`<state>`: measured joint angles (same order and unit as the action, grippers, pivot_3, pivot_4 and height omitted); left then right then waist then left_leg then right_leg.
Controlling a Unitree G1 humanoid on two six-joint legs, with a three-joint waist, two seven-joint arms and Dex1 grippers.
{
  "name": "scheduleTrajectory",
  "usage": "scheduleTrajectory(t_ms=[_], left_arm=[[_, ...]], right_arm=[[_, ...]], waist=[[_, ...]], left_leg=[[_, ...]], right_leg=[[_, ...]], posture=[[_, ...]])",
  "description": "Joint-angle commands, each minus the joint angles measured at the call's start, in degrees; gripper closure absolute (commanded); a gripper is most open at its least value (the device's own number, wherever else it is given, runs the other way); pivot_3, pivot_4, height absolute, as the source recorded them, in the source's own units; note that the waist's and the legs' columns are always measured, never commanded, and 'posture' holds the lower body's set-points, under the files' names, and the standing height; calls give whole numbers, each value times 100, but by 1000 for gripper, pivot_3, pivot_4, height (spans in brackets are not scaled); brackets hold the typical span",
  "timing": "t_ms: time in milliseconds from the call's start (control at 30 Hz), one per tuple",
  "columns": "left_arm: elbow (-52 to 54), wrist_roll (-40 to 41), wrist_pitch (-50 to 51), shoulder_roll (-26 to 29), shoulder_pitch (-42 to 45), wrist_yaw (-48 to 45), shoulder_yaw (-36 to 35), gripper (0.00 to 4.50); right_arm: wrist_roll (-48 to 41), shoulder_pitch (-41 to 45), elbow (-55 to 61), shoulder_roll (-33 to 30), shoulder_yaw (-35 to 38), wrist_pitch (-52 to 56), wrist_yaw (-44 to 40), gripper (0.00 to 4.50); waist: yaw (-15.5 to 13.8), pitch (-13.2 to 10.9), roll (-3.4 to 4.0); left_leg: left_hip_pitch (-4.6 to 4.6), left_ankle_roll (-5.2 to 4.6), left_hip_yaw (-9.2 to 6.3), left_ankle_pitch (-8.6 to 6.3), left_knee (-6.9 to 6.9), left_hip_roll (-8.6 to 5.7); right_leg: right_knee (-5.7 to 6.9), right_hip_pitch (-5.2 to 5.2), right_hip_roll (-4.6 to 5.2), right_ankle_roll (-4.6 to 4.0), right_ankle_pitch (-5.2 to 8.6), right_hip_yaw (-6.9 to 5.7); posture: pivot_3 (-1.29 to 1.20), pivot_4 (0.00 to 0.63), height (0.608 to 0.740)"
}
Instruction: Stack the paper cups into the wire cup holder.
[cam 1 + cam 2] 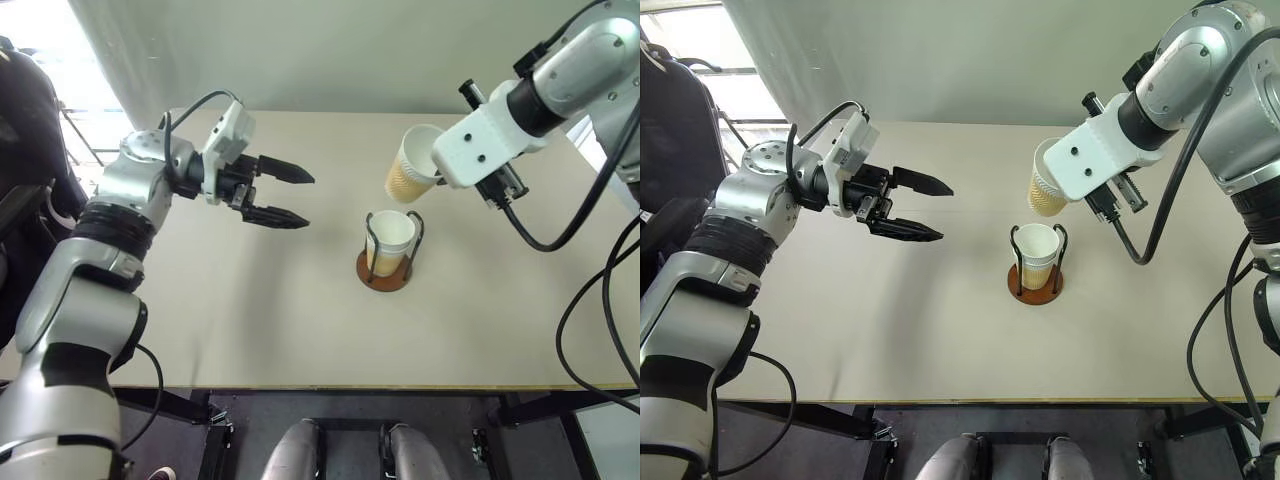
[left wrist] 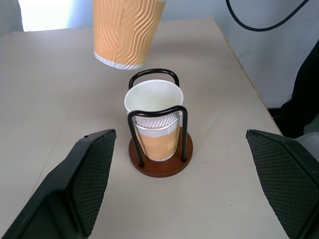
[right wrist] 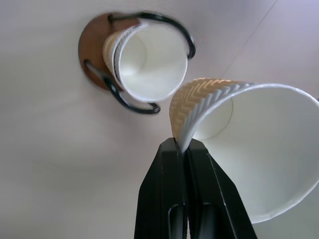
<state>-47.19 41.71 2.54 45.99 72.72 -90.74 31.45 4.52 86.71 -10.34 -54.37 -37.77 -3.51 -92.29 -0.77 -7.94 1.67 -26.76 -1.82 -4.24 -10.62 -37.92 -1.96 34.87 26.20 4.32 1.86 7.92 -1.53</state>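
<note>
Wire cup holder [image 1: 385, 268]: stands upright on the bench [image 1: 250, 320], between the arms; holds nested paper cups [image 2: 154, 124], count hard to make out, at least 2 rims showing.
Held cup [image 1: 410, 165]: 1, tilted, in the air above and just beyond the holder, not touching it.
Right tool [image 3: 185, 149]: closed, pinching that cup's wall at the rim.
Left tool [image 1: 290, 196]: spread wide, empty, well apart from the holder.
</note>
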Motion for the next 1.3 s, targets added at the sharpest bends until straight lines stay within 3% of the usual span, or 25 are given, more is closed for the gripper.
scheduleTrajectory(t_ms=[33, 633, 1300], left_arm=[[189, 206, 22, 177, 127, -176, -144, 0], [934, 787, 421, 752, 126, -176, 265, 0], [1285, 1022, 433, 978, 3, -176, 408, 0]], right_arm=[[-252, 34, 359, -146, -20, 156, -21, 4490], [-230, -337, 506, 99, -107, 192, -21, 4490], [-40, -515, 255, 43, -197, -205, -21, 4490]], waist=[[-1, 0, 0], [22, 0, 0], [24, 0, 0]], left_leg=[[-2, 4, 0, 2, 0, 0], [-6, 11, -3, 10, -1, 2], [-9, 13, -7, 14, -2, 4]], right_leg=[[0, 2, 0, 0, 1, 0], [9, 10, -5, -6, 2, -5], [10, 11, -6, -15, -3, -9]], posture=[[0, 150, 740], [0, 150, 740], [0, 150, 740]])
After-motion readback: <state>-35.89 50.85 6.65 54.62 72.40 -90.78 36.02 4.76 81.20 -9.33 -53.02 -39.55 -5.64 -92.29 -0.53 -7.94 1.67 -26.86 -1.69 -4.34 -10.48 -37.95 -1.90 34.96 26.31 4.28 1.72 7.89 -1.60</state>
